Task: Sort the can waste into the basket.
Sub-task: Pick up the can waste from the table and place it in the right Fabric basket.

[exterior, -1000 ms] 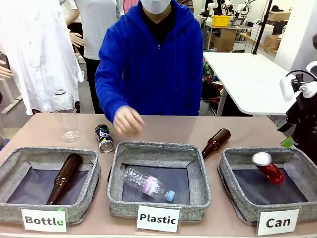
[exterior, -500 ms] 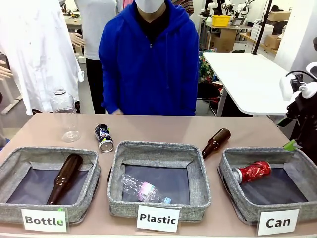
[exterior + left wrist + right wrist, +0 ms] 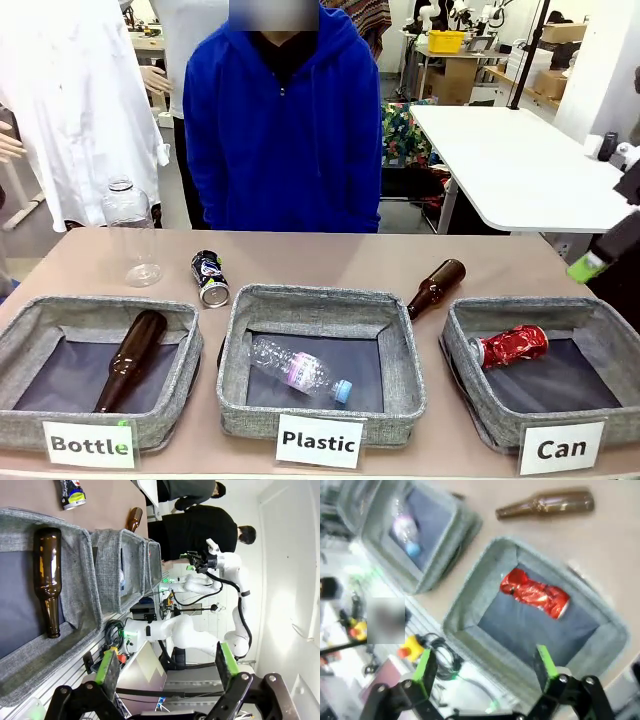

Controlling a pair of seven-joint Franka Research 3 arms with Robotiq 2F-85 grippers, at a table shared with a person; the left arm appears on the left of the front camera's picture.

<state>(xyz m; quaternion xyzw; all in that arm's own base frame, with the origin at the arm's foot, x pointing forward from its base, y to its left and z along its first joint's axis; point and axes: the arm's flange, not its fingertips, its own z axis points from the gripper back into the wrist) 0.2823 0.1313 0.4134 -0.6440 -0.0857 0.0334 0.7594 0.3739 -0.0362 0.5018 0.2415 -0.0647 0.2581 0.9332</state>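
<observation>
Red can (image 3: 512, 345), shiny, crushed, lying sideways in basket (image 3: 462, 372) labelled "Can", toward its 10 o'clock corner. Dark can (image 3: 209, 277), white-yellow print, on table (image 3: 330, 258) at 10 o'clock off Plastic basket (image 3: 320, 297). Right claw (image 3: 482, 667) released, hanging over basket. Left claw (image 3: 167, 667) released, wide.
</observation>
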